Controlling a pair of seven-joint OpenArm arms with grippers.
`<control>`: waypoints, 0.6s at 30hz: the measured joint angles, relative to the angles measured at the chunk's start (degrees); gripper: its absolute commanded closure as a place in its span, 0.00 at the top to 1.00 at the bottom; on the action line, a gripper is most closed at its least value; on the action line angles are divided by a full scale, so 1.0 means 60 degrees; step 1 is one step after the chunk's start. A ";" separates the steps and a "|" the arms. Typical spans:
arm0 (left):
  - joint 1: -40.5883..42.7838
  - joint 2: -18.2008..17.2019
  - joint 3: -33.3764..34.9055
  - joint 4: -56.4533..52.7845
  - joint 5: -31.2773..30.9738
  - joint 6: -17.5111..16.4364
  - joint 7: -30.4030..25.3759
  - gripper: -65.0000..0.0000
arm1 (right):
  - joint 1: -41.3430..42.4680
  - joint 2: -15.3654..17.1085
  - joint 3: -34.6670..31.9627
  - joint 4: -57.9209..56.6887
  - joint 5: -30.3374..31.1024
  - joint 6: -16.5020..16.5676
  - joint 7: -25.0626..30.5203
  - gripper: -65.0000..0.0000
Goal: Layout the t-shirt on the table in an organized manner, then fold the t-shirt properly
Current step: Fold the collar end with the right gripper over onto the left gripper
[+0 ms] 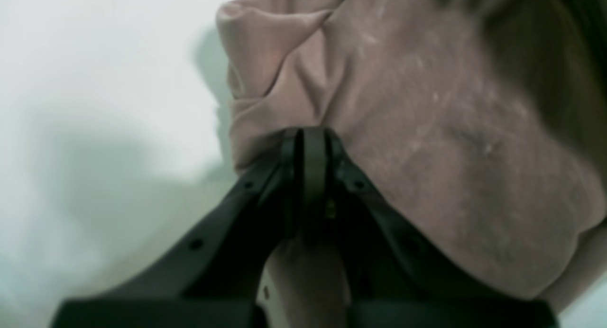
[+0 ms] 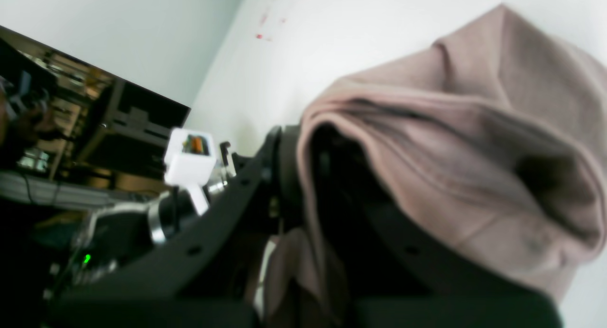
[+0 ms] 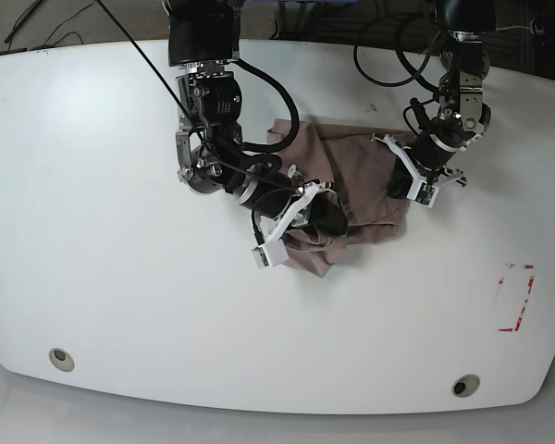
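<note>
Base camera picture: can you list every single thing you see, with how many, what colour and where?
t-shirt: one, dusty mauve-brown, bunched up in the middle of the table between the two arms.
table: one, white, under everything.
grommet holes: two, grey, near the table's front edge, one toward each corner.
red tape mark: one, red, on the table at the picture's right.
cables: several, black, along the table's back edge.
left gripper: one, black, shut on the t-shirt at the picture's right.
right gripper: one, black, shut on the t-shirt at the picture's left.
</note>
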 measured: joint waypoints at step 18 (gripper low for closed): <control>0.0022 0.0000 0.0000 0.0000 -0.0004 0.0000 -0.0007 0.00 | 0.0280 0.0051 -0.1650 -0.0568 -0.0062 -0.0106 0.0342 0.28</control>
